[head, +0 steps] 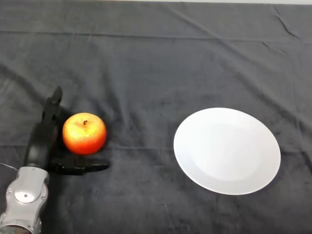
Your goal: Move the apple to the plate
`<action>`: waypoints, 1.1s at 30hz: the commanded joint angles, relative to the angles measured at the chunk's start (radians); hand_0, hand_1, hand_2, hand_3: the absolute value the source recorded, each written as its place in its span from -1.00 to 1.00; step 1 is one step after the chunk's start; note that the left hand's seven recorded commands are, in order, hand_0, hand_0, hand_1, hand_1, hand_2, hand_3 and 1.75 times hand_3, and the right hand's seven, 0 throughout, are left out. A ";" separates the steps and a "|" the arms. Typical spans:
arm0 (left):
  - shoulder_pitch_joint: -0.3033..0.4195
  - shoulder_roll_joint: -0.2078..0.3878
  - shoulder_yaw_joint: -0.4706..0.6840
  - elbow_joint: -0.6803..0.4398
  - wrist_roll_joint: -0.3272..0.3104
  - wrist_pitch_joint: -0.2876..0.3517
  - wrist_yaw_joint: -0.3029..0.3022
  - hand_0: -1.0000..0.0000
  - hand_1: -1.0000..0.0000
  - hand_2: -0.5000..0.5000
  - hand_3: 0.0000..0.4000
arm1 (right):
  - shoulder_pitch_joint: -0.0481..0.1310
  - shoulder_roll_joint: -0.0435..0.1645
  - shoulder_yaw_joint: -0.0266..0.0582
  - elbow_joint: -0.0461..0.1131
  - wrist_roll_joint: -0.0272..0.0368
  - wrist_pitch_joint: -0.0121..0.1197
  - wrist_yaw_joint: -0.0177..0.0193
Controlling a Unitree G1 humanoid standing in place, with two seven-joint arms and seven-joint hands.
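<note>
Nothing lies between apple (84, 133) (stem up, standing on the cloth (146, 63)) and white plate (227, 150); left hand (41, 141) spread loosely around the apple.

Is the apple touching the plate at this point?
Apart. The head view shows the apple on the dark cloth beside the left hand, with a wide stretch of cloth between it and the white plate.

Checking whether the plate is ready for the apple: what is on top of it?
Nothing lies on the white plate; its whole face shows bare. The apple sits apart on the dark cloth, beside the left hand. What is under the plate is covered.
</note>
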State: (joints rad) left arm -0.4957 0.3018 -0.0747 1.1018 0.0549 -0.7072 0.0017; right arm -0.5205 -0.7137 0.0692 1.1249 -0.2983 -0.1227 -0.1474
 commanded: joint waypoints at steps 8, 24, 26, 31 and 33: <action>0.002 0.004 -0.052 -0.038 0.032 -0.038 -0.007 -1.00 -0.75 -0.13 1.00 | 0.084 0.048 0.0216 0.027 -0.0197 0.017 0.0129; -0.101 -0.024 -0.066 -0.035 0.005 -0.077 -0.002 -1.00 -0.81 -0.09 1.00 | 0.083 0.048 0.0217 0.029 -0.0202 0.017 0.0128; -0.113 -0.036 -0.075 -0.034 0.008 -0.089 0.005 -1.00 -0.81 -0.09 1.00 | 0.083 0.048 0.0217 0.029 -0.0203 0.016 0.0128; -0.140 -0.070 -0.112 -0.032 0.021 -0.121 0.029 -1.00 -0.81 -0.09 1.00 | 0.082 0.048 0.0218 0.030 -0.0205 0.016 0.0127; -0.150 -0.084 -0.132 -0.030 0.027 -0.136 0.040 -1.00 -0.81 -0.09 1.00 | 0.082 0.048 0.0219 0.030 -0.0206 0.016 0.0126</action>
State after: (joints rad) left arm -0.6114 0.2032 -0.1948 1.1015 0.0660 -0.8225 0.0311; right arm -0.5209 -0.7152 0.0679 1.1223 -0.2981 -0.1225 -0.1474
